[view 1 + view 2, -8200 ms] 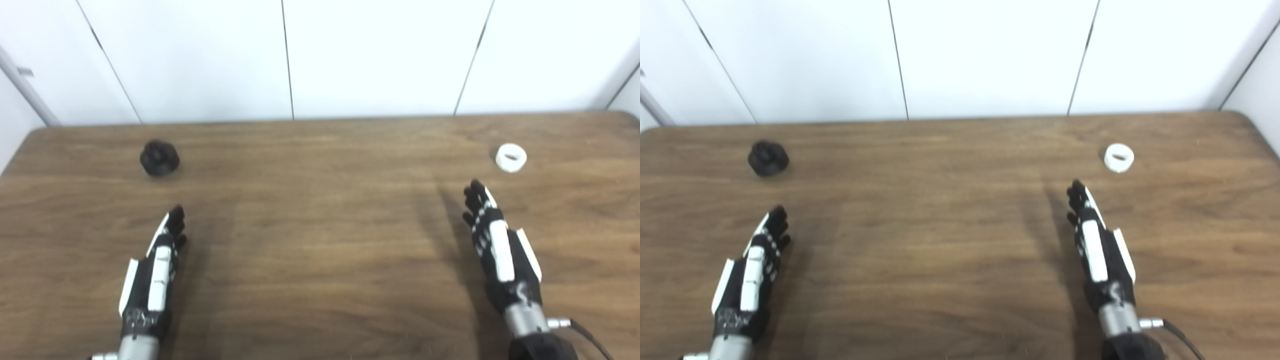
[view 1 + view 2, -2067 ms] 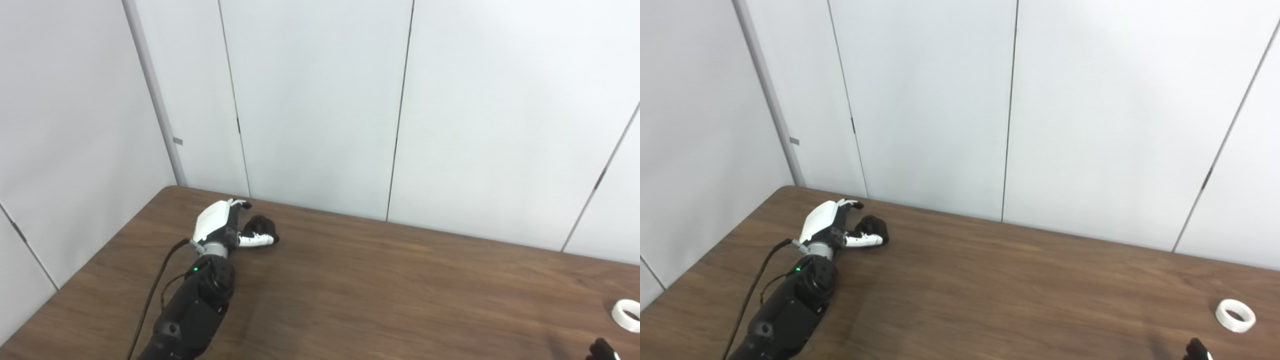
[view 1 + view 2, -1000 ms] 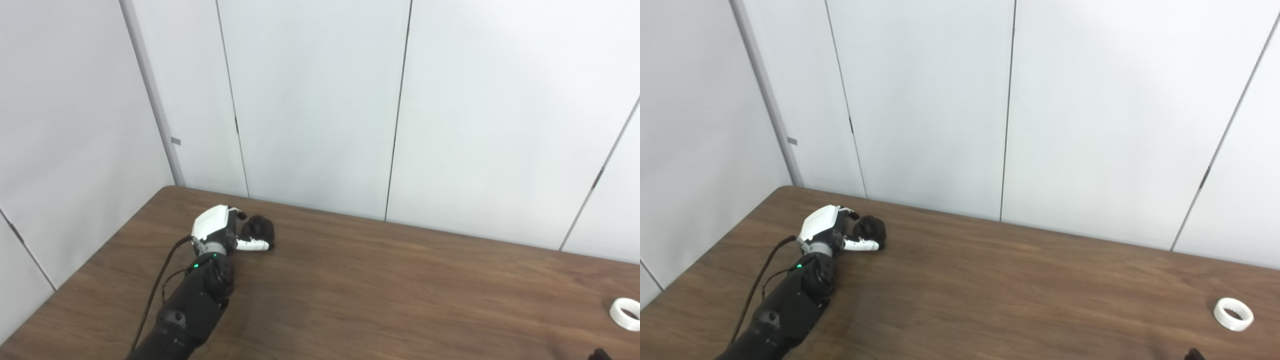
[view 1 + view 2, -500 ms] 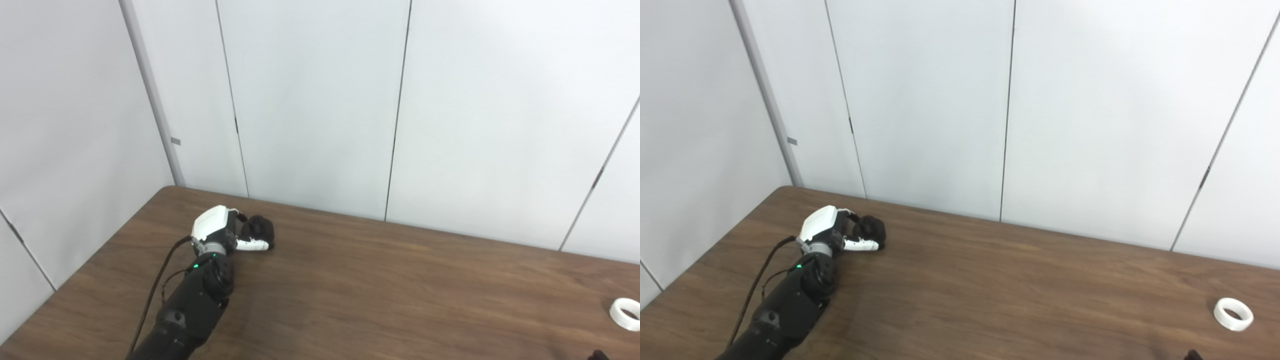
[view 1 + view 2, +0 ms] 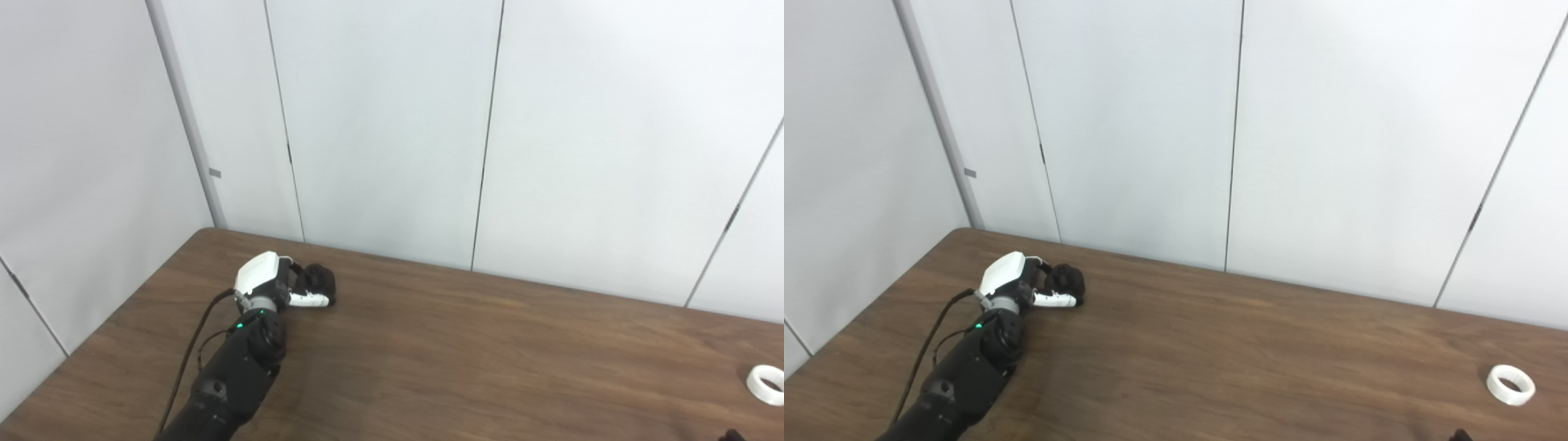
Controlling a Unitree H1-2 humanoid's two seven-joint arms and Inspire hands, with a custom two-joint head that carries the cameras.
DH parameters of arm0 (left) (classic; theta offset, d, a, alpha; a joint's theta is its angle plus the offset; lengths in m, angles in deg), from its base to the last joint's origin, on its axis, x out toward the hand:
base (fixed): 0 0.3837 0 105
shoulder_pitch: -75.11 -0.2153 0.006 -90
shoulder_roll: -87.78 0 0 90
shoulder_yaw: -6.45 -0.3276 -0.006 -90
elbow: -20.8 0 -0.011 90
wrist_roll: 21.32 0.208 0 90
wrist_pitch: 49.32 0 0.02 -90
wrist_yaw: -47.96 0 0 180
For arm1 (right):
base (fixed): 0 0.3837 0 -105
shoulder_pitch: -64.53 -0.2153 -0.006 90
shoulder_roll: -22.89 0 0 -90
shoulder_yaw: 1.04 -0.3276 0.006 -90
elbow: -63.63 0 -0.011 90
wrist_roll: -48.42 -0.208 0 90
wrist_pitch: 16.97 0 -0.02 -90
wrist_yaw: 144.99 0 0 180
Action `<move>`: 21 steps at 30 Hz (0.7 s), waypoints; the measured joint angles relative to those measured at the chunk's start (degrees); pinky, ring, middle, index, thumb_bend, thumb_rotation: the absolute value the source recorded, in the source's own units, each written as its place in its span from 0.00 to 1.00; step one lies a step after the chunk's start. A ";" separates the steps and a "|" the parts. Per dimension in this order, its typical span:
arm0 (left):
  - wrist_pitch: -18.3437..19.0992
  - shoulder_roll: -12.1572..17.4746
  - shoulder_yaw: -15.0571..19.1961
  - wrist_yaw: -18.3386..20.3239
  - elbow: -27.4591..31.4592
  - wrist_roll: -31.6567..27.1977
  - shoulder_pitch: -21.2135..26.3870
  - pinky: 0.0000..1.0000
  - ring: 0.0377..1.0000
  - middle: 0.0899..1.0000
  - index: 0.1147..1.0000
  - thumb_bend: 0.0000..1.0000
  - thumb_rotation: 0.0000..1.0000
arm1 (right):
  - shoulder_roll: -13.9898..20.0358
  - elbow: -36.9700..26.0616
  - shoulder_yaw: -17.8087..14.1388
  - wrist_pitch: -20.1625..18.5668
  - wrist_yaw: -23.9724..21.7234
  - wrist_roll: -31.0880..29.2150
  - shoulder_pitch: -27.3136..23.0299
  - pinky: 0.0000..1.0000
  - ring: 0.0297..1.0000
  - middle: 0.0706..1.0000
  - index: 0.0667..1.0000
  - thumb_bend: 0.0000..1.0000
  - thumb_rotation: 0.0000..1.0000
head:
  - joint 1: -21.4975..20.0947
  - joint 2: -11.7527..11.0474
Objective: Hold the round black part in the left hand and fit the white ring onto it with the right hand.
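Observation:
The round black part point(image 5: 319, 279) rests on the brown table point(image 5: 490, 361) near its far left corner. My left hand point(image 5: 269, 285) reaches out to it, fingers curled over its far side and the white thumb point(image 5: 309, 300) pressed along its near side, so the hand is shut on it. The white ring point(image 5: 1510, 385) lies alone on the table at the far right. Of my right hand only a dark fingertip point(image 5: 1459, 436) shows at the bottom right edge, a short way in front of the ring; its state is hidden.
White wall panels point(image 5: 392, 135) stand directly behind the table's far edge and along its left side. A black cable point(image 5: 190, 361) runs beside my left forearm.
The left hand's fingers have curled slightly tighter around the black part over the last second. The ring has stayed where it was.

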 measured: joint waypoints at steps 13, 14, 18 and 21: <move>-0.06 0.03 0.06 0.12 0.00 -0.84 0.01 1.00 0.97 0.88 0.68 0.91 0.32 | 0.00 0.03 0.00 -0.05 0.02 0.00 0.00 1.00 1.00 0.98 0.97 0.62 1.00 | 0.00 0.00; -0.06 0.03 0.08 0.12 0.00 -0.90 0.01 1.00 0.97 0.88 0.68 0.91 0.32 | 0.00 0.04 0.00 -0.04 0.02 0.02 0.00 1.00 1.00 0.99 0.98 0.61 1.00 | 0.00 0.00; -0.06 0.03 -0.02 0.22 -0.01 -0.94 0.10 1.00 0.97 0.88 0.68 0.90 0.32 | 0.00 0.06 0.00 -0.04 0.02 0.08 0.00 1.00 1.00 0.99 0.99 0.60 1.00 | 0.00 0.00; -0.09 0.04 -0.18 0.29 -0.20 -0.95 0.31 1.00 0.97 0.88 0.68 0.90 0.32 | 0.01 -0.01 0.02 -0.04 0.02 0.11 0.01 1.00 1.00 0.99 1.00 0.59 1.00 | 0.00 0.00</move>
